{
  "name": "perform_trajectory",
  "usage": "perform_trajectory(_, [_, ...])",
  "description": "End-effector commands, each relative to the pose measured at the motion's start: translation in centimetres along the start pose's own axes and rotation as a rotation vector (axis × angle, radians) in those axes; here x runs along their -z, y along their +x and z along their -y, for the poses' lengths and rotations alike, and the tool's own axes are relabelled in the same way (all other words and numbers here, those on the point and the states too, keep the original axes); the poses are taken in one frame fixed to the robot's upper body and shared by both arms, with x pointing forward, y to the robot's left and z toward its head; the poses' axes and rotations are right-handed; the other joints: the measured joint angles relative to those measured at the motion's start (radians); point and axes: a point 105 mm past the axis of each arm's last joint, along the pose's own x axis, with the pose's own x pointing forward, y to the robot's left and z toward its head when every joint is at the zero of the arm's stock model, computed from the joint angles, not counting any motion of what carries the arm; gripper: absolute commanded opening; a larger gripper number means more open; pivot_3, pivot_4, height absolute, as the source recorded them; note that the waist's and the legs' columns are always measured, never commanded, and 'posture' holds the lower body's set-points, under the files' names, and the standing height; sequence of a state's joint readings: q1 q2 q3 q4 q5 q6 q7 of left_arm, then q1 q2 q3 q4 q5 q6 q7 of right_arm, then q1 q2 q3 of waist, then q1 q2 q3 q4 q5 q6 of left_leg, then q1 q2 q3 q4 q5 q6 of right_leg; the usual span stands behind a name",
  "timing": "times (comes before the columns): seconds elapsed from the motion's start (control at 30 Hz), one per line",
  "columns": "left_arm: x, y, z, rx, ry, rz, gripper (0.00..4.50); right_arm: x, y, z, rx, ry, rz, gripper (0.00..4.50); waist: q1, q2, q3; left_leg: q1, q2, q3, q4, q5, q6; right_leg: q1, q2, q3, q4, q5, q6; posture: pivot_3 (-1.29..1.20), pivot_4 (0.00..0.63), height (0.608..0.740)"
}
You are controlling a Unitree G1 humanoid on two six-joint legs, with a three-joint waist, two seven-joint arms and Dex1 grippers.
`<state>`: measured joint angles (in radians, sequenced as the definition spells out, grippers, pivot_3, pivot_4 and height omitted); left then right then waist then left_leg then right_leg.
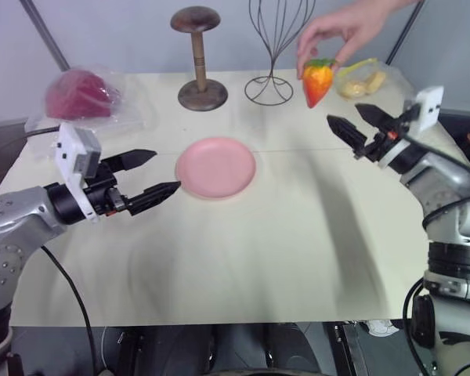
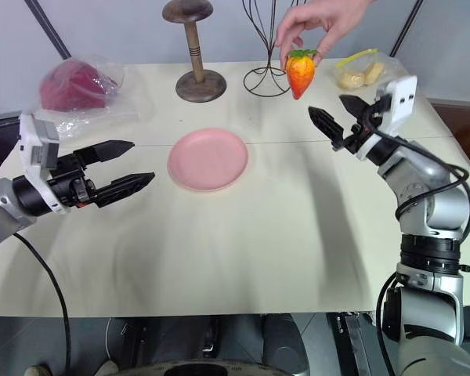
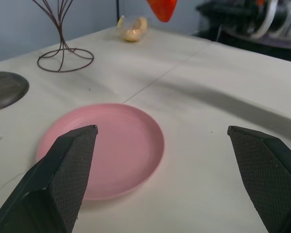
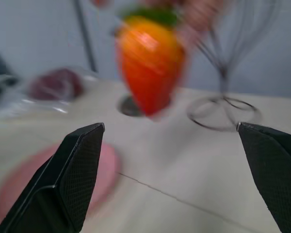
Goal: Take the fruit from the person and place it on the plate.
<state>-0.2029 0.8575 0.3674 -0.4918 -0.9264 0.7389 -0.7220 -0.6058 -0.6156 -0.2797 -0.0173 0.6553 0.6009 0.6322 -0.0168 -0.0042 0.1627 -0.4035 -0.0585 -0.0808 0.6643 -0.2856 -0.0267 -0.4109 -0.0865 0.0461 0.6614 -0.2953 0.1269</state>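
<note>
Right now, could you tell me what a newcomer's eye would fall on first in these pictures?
First, the glossy red-orange strawberry-shaped fruit, dangling from a person's hand above the table's far right. The open right end effector sits just below it. Next, the round flat pink plate lies bare mid-table, beside the open left end effector.

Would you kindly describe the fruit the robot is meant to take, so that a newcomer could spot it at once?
Start at the cream table and look to its far edge, where a person's hand reaches in beside the wire stand. The fruit hangs from its fingertips above the table. It is glossy red-orange, strawberry-shaped with a green top, unlike the yellow pieces in the clear bag behind it.
</note>
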Motion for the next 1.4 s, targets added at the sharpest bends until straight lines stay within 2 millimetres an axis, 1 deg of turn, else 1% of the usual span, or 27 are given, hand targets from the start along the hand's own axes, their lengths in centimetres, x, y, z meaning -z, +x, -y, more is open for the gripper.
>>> perform_trajectory(0.03, [-0.1, 0.1, 0.2, -0.001, 0.012, 0.01, 4.5, -2.1, 0.9, -1.3, -0.039, 0.016, 0.033, 4.46, 0.002, 0.0, 0.0, 0.0, 0.0, 0.0, 0.0, 0.0, 0.0, 0.0, 0.0, 0.0, 0.0, 0.0, 0.0, 0.0, 0.15, 0.74])
perform_trajectory(0.23, [-0.3, 0.4, 0.6, -0.013, 0.01, 0.038, 4.5, -1.2, 1.9, -1.2, -0.031, 0.028, 0.008, 4.46, 0.002, 0.0, 0.0, 0.0, -0.001, 0.0, 0.0, 0.0, -0.001, 0.0, -0.001, 0.0, 0.0, 0.0, 0.0, 0.0, 0.15, 0.74])
perform_trajectory(0.47, [-0.3, 0.3, 0.8, -0.047, 0.007, 0.059, 4.5, 0.0, 3.2, -0.5, -0.009, 0.039, -0.021, 4.46, 0.0, 0.0, 0.0, -0.001, 0.0, 0.0, 0.0, 0.001, -0.002, -0.001, -0.001, 0.0, 0.0, 0.0, 0.0, 0.0, 0.15, 0.74])
perform_trajectory(0.7, [0.0, 0.2, 1.0, -0.061, 0.005, 0.058, 4.5, -0.2, 3.7, 0.0, 0.011, 0.04, -0.012, 4.46, 0.001, 0.0, 0.0, -0.001, 0.0, 0.0, 0.0, 0.002, -0.003, -0.001, -0.001, 0.0, 0.0, 0.0, 0.0, 0.0, 0.15, 0.74])
perform_trajectory(1.03, [0.1, 0.5, 1.1, -0.06, 0.001, 0.061, 4.5, -0.6, 3.8, 0.2, 0.03, 0.028, -0.007, 4.46, 0.001, 0.0, 0.0, -0.001, 0.0, 0.0, 0.0, 0.002, -0.003, -0.001, -0.001, 0.0, 0.0, 0.0, 0.0, 0.0, 0.15, 0.74])
perform_trajectory(1.07, [0.1, 0.5, 1.1, -0.06, 0.002, 0.062, 4.5, -0.5, 3.8, 0.3, 0.035, 0.025, -0.008, 3.96, 0.001, 0.0, 0.0, -0.001, 0.0, 0.0, 0.0, 0.002, -0.003, -0.001, -0.001, 0.0, 0.0, 0.0, 0.0, 0.0, 0.15, 0.74])
perform_trajectory(1.1, [0.1, 0.5, 1.1, -0.061, 0.003, 0.063, 4.5, -0.5, 3.8, 0.3, 0.038, 0.028, -0.006, 3.68, 0.001, 0.0, 0.0, -0.001, 0.0, 0.0, 0.0, 0.002, -0.003, -0.001, -0.001, 0.0, 0.0, 0.0, 0.0, 0.0, 0.15, 0.74])
perform_trajectory(1.17, [0.0, 0.5, 1.1, -0.064, 0.005, 0.065, 4.5, -0.6, 3.8, 0.2, 0.036, 0.03, -0.003, 2.77, 0.0, 0.0, 0.0, -0.001, 0.0, 0.0, 0.0, 0.002, -0.003, -0.001, -0.001, 0.0, 0.0, 0.0, 0.0, 0.0, 0.15, 0.74])
perform_trajectory(1.23, [0.0, 0.5, 1.0, -0.064, 0.006, 0.067, 4.5, -0.6, 3.8, 0.1, 0.031, 0.03, -0.001, 1.63, 0.0, 0.0, 0.0, -0.001, 0.0, 0.0, 0.0, 0.002, -0.003, -0.001, -0.001, 0.0, 0.0, 0.0, 0.0, 0.0, 0.15, 0.74])
perform_trajectory(1.27, [-0.1, 0.6, 1.0, -0.065, 0.007, 0.068, 4.5, -0.7, 3.8, 0.1, 0.029, 0.028, 0.0, 1.28, 0.0, 0.0, 0.0, -0.001, 0.0, 0.0, 0.0, 0.002, -0.003, -0.001, -0.001, 0.0, 0.0, 0.0, 0.0, 0.0, 0.15, 0.74])
perform_trajectory(1.3, [-0.1, 0.6, 1.0, -0.065, 0.008, 0.069, 4.5, -0.7, 3.8, 0.0, 0.029, 0.026, 0.001, 1.12, 0.001, 0.0, 0.0, -0.001, 0.0, 0.0, 0.0, 0.002, -0.003, -0.001, -0.001, 0.0, 0.0, 0.0, 0.0, 0.0, 0.15, 0.74])
perform_trajectory(1.4, [-0.1, 0.5, 0.9, -0.068, 0.008, 0.068, 4.5, -0.9, 3.8, 0.3, 0.048, 0.023, 0.005, 1.12, 0.001, 0.0, 0.0, -0.001, 0.0, 0.0, 0.0, 0.001, -0.003, -0.001, -0.001, 0.0, 0.0, 0.0, 0.0, 0.0, 0.15, 0.74])
